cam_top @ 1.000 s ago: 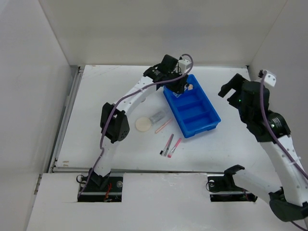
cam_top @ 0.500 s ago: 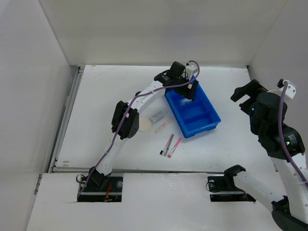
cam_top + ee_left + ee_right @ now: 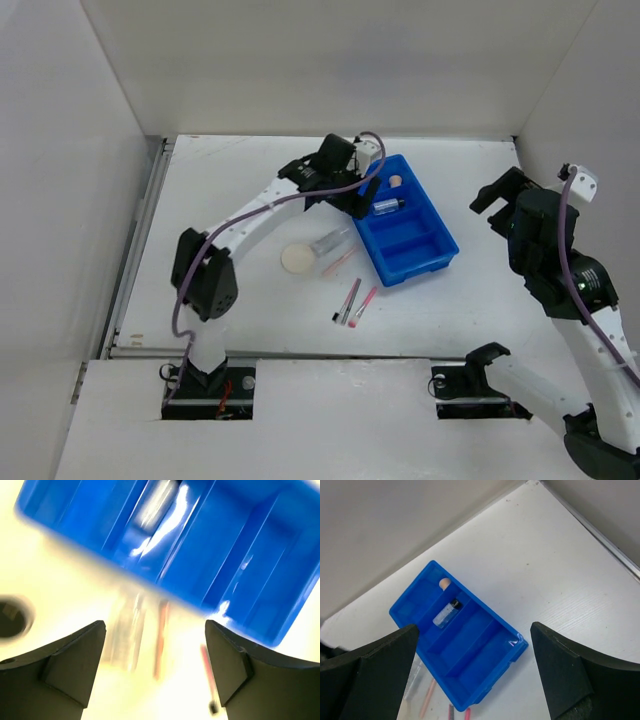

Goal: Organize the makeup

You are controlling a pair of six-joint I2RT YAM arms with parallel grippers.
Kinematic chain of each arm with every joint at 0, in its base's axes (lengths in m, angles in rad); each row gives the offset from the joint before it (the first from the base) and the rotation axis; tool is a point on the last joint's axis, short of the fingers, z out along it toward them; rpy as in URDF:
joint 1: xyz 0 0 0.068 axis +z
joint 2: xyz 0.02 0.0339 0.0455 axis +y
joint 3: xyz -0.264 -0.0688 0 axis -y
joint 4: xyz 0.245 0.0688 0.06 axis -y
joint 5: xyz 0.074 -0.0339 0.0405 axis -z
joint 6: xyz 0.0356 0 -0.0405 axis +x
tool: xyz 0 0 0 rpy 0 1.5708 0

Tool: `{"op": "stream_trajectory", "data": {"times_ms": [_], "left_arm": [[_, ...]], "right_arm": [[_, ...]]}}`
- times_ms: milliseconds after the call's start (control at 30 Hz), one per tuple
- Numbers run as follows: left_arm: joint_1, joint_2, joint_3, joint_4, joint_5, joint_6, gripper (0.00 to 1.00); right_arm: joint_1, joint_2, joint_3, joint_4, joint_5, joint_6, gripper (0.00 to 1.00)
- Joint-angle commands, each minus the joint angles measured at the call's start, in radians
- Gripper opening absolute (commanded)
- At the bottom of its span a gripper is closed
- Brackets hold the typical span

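The clear black-capped tube (image 3: 385,207) lies in the second compartment of the blue tray (image 3: 415,246); it also shows in the right wrist view (image 3: 446,613). A small beige piece (image 3: 396,181) sits in the far compartment. On the table left of the tray lie the cream round puff (image 3: 297,258), the clear case (image 3: 328,242), a pink pencil (image 3: 340,262) and two more pencils (image 3: 351,300). My left gripper (image 3: 355,196) hangs open and empty over the tray's left edge. My right gripper (image 3: 497,190) is open and empty, raised to the right of the tray. The black compact shows at the left edge of the left wrist view.
White walls close in the table at the back and on both sides. The left wrist view is blurred; it shows the tray (image 3: 240,545), the clear case (image 3: 127,630) and a pink pencil (image 3: 160,632) below the open fingers. The tray's two near compartments (image 3: 485,650) hold nothing.
My left gripper has drawn back from over the tray toward its left edge, and the tube now lies uncovered in the tray. My right arm has shifted slightly.
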Motion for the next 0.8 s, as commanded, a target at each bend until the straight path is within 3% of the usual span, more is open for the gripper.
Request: {"op": "stream_trajectory", "data": {"times_ms": [0, 233, 600, 733, 767], "left_arm": [[-0.006, -0.125, -0.168, 0.004, -0.134, 0.049, 0.80], [-0.006, -0.096, -0.317, 0.030, -0.181, 0.076, 0.87], [0.015, 0.074, -0.263, 0.054, -0.181, 0.075, 0.84], [0.058, 0.097, -0.263, 0.077, -0.186, 0.084, 0.74], [0.072, 0.108, -0.263, 0.077, -0.172, 0.093, 0.66]], "right_arm": [[-0.010, 0.034, -0.013, 0.069, -0.026, 0.004, 1.00], [-0.010, 0.077, -0.001, 0.102, -0.087, 0.004, 1.00], [-0.010, 0.062, -0.001, 0.093, -0.089, 0.004, 1.00], [-0.010, 0.051, 0.009, 0.084, -0.076, 0.004, 1.00], [-0.010, 0.051, 0.009, 0.084, -0.067, 0.004, 1.00]]}}
